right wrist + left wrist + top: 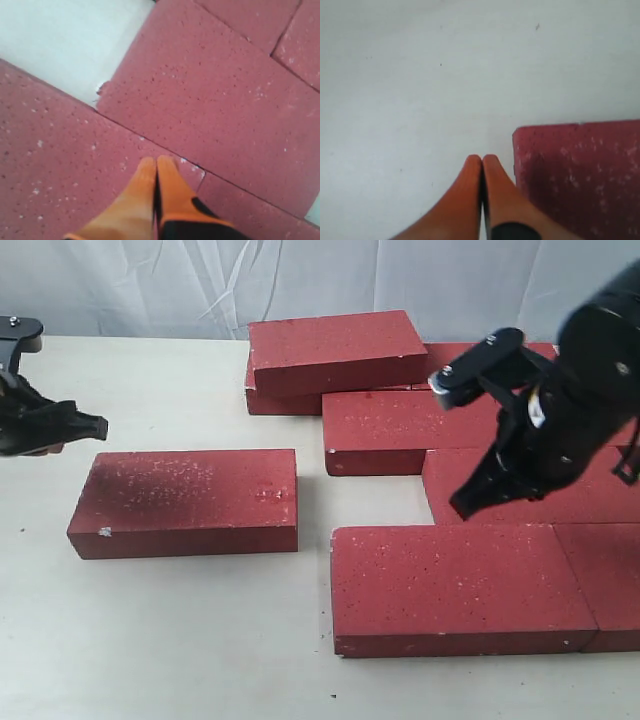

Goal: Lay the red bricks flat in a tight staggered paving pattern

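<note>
While both are sitting pinched closed, gripping nothing, left end effector [482, 160] is hovering over bare surface [420, 75] just beside lone red brick [185, 500]. Right end effector [156, 162] is hanging over a joint in the clustered red bricks [455, 585]; rear brick [335, 348] is lying stacked atop another.

Dark red bricks [465, 585], pale-speckled, whitish chips at corners. Off-white worktop [180, 640] beneath the bricks. Orange fingers [142, 195] on the black right end effector [156, 161]. White sheet [150, 280] behind the bricks.
</note>
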Available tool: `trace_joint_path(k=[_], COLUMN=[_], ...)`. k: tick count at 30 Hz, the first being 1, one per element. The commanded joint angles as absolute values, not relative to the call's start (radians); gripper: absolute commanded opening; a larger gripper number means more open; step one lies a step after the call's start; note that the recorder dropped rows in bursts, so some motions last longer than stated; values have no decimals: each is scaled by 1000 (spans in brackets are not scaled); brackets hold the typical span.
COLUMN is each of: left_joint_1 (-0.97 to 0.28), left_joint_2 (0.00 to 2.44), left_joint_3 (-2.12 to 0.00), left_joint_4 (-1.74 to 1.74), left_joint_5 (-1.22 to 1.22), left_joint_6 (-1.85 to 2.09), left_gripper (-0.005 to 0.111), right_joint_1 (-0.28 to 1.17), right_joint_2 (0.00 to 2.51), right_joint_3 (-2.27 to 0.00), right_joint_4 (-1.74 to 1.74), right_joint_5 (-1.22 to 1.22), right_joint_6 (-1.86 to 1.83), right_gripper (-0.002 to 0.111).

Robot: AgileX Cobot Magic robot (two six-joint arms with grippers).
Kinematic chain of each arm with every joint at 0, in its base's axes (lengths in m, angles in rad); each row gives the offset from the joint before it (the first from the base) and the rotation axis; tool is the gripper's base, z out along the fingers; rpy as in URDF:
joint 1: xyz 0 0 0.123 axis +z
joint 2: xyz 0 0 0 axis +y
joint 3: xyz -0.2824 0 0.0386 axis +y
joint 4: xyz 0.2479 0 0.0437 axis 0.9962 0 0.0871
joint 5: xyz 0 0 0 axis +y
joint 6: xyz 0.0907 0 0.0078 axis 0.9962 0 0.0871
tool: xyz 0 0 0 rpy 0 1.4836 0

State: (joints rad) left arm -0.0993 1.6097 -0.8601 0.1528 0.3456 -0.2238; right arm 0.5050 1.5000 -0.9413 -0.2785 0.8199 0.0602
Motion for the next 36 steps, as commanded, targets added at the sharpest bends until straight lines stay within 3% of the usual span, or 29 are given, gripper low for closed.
trace_joint_path(k=[1,10,27,36], left_joint_1=[-152,-304,-412,-386], left_joint_2=[1677,1913,1955,1942], left_joint_3=[-965,-1218,-1240,-1255], left_joint_4=[147,118,37,45], left_joint_5=[325,529,480,471], left_joint_6=[-180,-94,-90,-98], left_gripper=[0,0,0,0], right_joint_1=[484,510,510,510], right_joint_2=[1371,1310,1312,1312], right_joint_3=[-789,-836,-853,-853], right_joint_4=[-177,-104,-7,0], right_joint_5=[600,609,625,615], right_joint_6=[49,-26,-49,-51], right_gripper=[-1,-1,-1,-1])
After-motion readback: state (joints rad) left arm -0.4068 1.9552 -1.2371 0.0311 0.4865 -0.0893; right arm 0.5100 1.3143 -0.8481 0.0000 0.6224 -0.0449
